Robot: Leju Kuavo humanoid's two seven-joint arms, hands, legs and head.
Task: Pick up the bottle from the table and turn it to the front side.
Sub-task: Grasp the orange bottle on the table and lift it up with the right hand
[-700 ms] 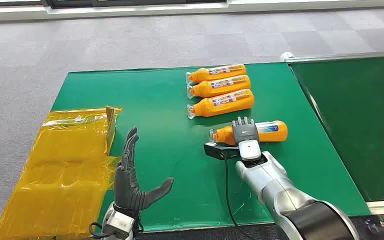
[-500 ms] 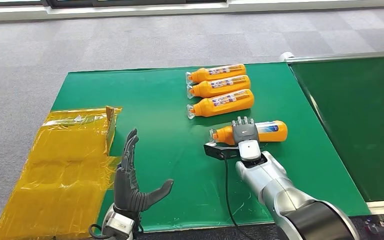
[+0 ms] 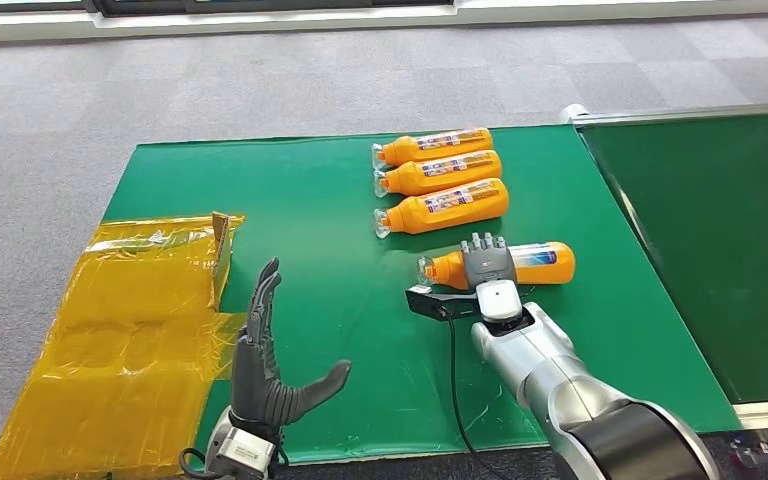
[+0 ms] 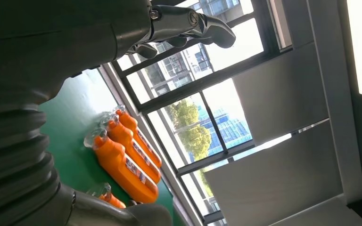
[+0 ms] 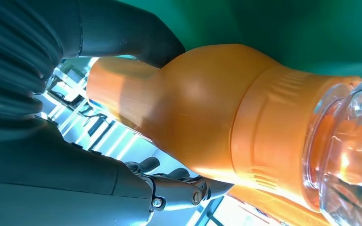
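An orange bottle (image 3: 545, 262) with a clear cap lies on its side on the green table (image 3: 310, 200), cap pointing left. My right hand (image 3: 490, 268) lies over its neck end, thumb (image 5: 122, 33) on one side and fingers (image 5: 174, 192) on the other. The right wrist view shows a gap between those fingers and the bottle (image 5: 207, 117), which still rests on the cloth. My left hand (image 3: 265, 370) is raised near the table's front edge with fingers spread, holding nothing.
Three more orange bottles (image 3: 440, 175) lie in a row behind the right hand, also in the left wrist view as bottles (image 4: 122, 160). A yellow-wrapped flat box (image 3: 130, 330) covers the table's left end. A second green table (image 3: 720, 250) adjoins on the right. A black cable (image 3: 455, 380) trails from the right wrist.
My left hand has barely moved. The right hand and the bottle under it have not moved.
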